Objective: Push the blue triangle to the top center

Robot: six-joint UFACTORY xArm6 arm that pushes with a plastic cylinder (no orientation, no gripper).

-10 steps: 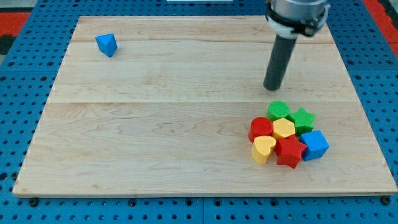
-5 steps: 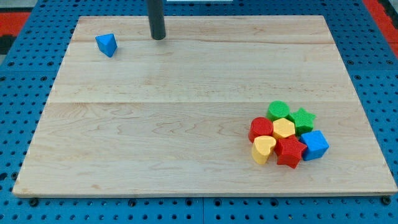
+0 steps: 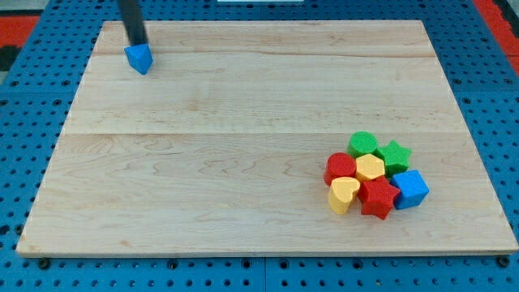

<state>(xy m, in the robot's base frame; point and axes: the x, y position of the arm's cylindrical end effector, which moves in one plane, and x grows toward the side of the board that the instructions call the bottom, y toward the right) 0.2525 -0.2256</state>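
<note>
tip: my tip (image 3: 139,43) of the dark rod tool, just above the small blue triangle block (image 3: 139,58), touching or nearly so
tool state: plain rod, no jaws to part or clamp; holds nothing
target: blue triangle near top-left corner of the light wooden table (image 3: 243,162), well left of top center
why there: tip sits at top edge of block, not on its left; judged it must get round to the left side to shove it rightward
others: cluster at lower right, well apart, not in the way
</note>
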